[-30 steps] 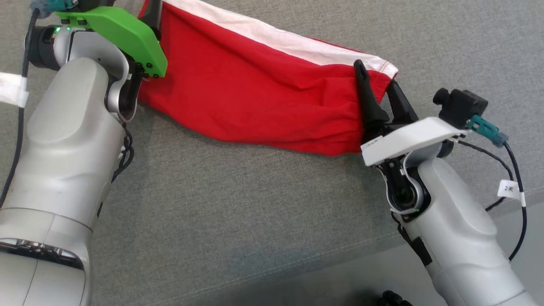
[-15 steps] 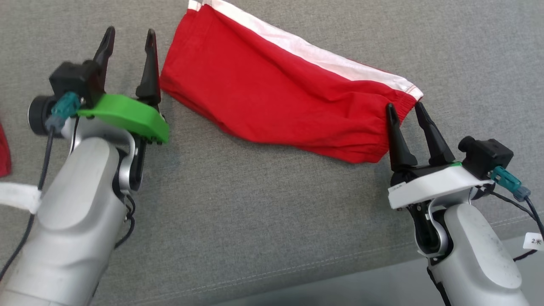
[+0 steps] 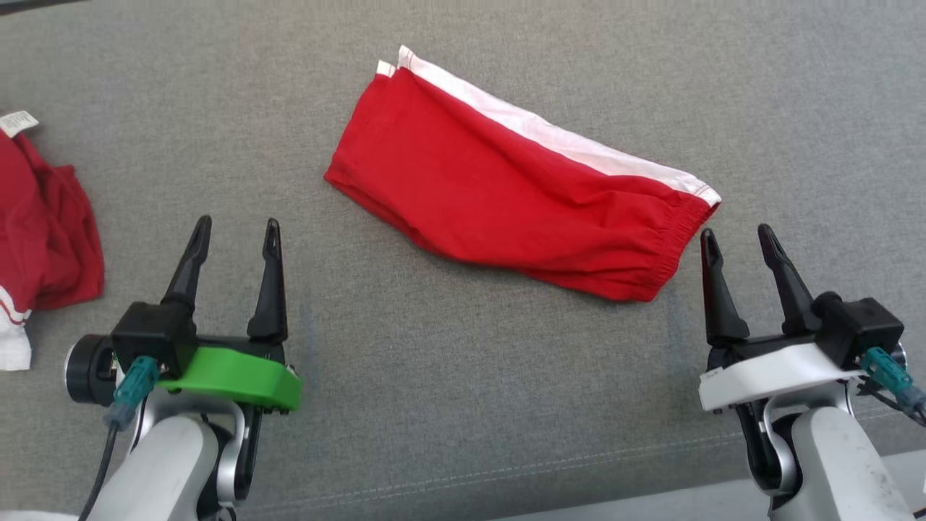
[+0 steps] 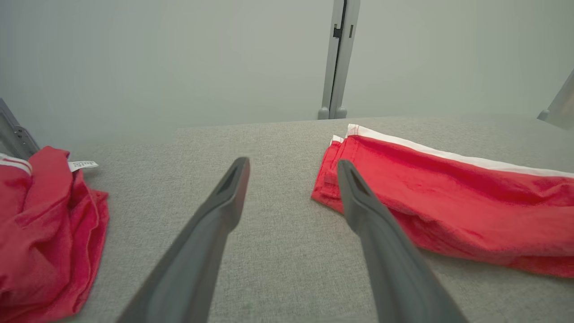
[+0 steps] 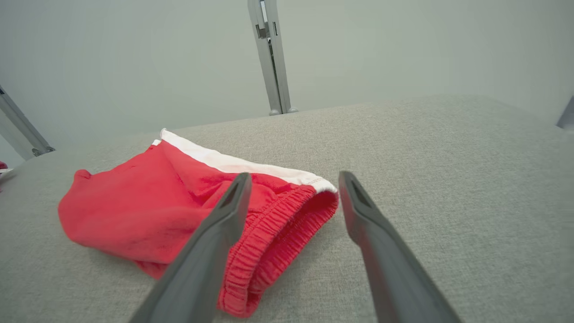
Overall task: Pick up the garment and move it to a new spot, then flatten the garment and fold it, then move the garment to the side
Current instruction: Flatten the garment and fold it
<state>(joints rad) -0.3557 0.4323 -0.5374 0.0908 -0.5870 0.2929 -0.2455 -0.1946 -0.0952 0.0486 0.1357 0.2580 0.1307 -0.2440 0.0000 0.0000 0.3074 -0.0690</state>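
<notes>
The garment, red shorts with a white side stripe, lies folded in a long strip on the grey cloth surface, slanting from upper left to lower right. Its elastic waistband is at the right end. My left gripper stands open at the lower left, well clear of the garment's left end. My right gripper stands open at the lower right, its tips just below the waistband end, empty.
A second red garment with a white label lies crumpled at the left edge, also in the left wrist view. The grey surface's front edge runs below both arms. A metal post stands behind the surface.
Both grippers have let go of the garment's ends and drawn back toward me. The head view has shifted, so the garment sits lower and the second red garment has come into view.
</notes>
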